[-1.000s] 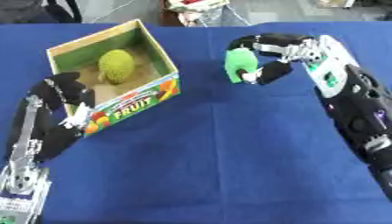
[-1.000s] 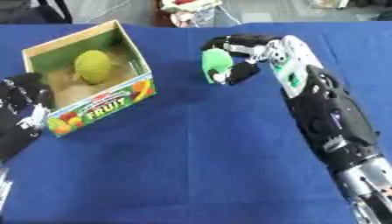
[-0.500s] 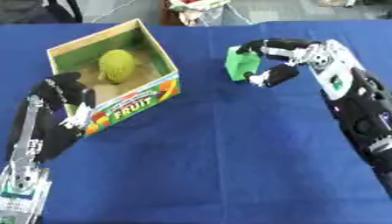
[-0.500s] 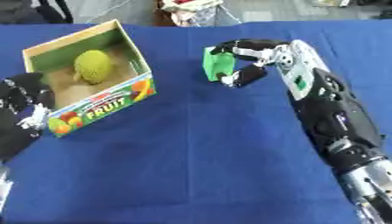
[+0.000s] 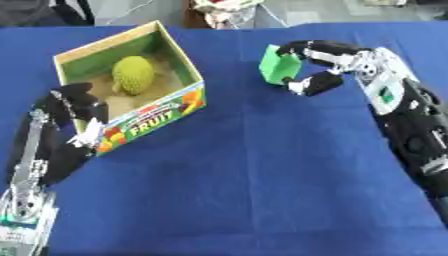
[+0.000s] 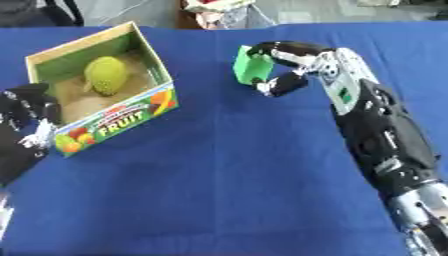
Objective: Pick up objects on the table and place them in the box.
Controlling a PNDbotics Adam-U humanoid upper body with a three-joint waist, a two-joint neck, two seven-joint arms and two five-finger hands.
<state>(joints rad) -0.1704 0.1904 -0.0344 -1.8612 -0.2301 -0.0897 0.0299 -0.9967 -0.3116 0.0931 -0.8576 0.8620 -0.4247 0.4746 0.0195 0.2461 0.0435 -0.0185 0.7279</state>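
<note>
We see a small green block [image 5: 278,66] in the upper middle, pinched between the curled fingers and thumb of our right hand [image 5: 319,67]. At upper left, an open cardboard fruit box [image 5: 149,122] on the blue-covered bench [image 5: 262,190] holds a yellow-green bumpy fruit [image 5: 132,75]; our left hand [image 5: 77,102], fingers relaxed, touches the box's near corner.

Right arm [image 6: 385,145] is showing a bulky black shell, with a white panel near the wrist carrying a small green mark. Right hand [image 5: 337,55] is showing black fingers with pale parts behind dark tips. Left arm [image 5: 35,165] is looking slimmer, silver metal running along black, ending in the black left hand [image 5: 74,102].
</note>
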